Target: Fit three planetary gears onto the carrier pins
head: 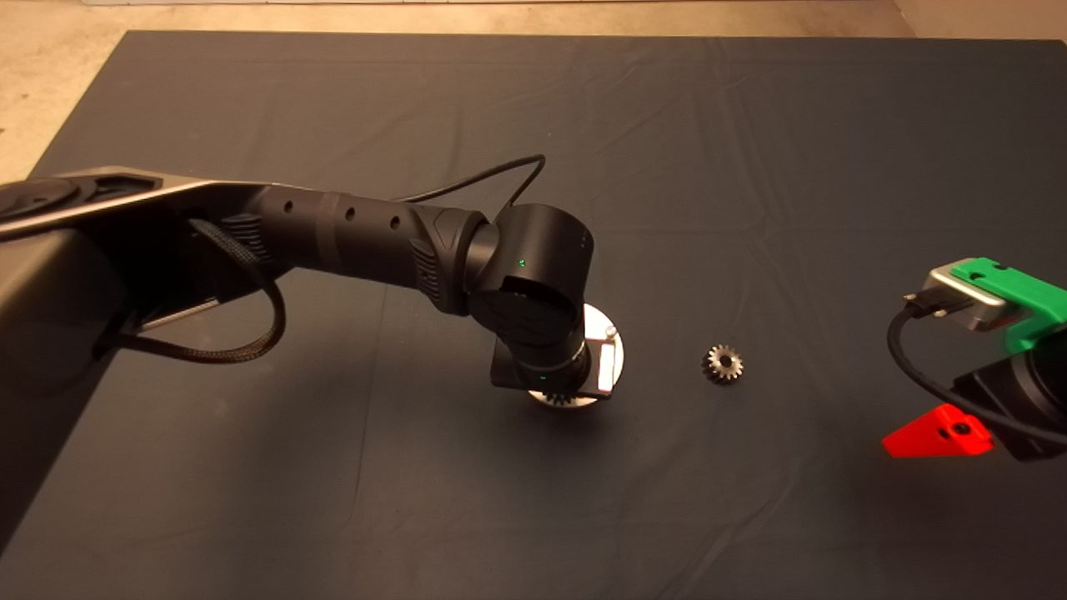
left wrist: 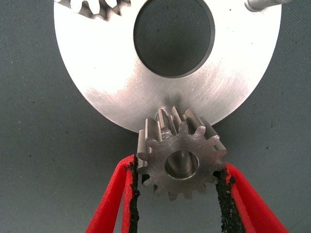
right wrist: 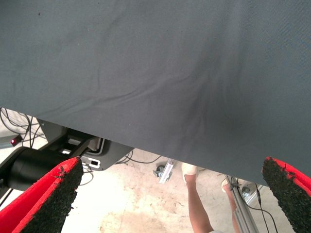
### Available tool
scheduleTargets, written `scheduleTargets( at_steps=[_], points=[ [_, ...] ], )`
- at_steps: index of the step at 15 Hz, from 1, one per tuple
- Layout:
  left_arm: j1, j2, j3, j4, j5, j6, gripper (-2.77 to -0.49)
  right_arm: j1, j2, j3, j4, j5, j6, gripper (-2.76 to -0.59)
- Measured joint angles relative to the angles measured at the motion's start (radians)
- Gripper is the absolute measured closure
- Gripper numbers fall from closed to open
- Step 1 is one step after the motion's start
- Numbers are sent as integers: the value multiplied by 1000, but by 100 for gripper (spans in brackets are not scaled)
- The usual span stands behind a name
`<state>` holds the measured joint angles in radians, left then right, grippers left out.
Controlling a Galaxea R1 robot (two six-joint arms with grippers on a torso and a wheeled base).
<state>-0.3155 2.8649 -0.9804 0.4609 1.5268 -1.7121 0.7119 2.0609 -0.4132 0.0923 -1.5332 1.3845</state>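
My left gripper (left wrist: 178,166) is shut on a small silvery planetary gear (left wrist: 182,162), its black pads (left wrist: 131,194) pressing the teeth on both sides. The gear sits at the rim of the round silver carrier disc (left wrist: 112,73), and a stud shows inside its centre hole. A second gear (left wrist: 92,7) is on the disc at its far side, and a bare carrier pin (left wrist: 262,5) stands beside it. From above, the left wrist covers most of the disc (head: 602,325). A third gear (head: 723,363) lies loose on the mat to its right. My right gripper (head: 950,433) waits open.
The dark mat (head: 750,167) is creased, and beige floor shows beyond its far edge. The right wrist view looks past the mat's edge to the floor, with cables, a metal stand and a person's leg (right wrist: 197,204).
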Motion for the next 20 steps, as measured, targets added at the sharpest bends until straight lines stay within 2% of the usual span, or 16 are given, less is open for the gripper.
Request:
scheduleTargets(
  at_steps=[10,14,20],
  points=[
    [0,0,0,12,0,0,-88,0,0,0,0,0,0,-275],
    [11,0,0,14,0,0,-88,0,0,0,0,0,0,-275],
    [14,0,0,16,0,1,-88,0,0,0,0,0,0,-275]
  ],
)
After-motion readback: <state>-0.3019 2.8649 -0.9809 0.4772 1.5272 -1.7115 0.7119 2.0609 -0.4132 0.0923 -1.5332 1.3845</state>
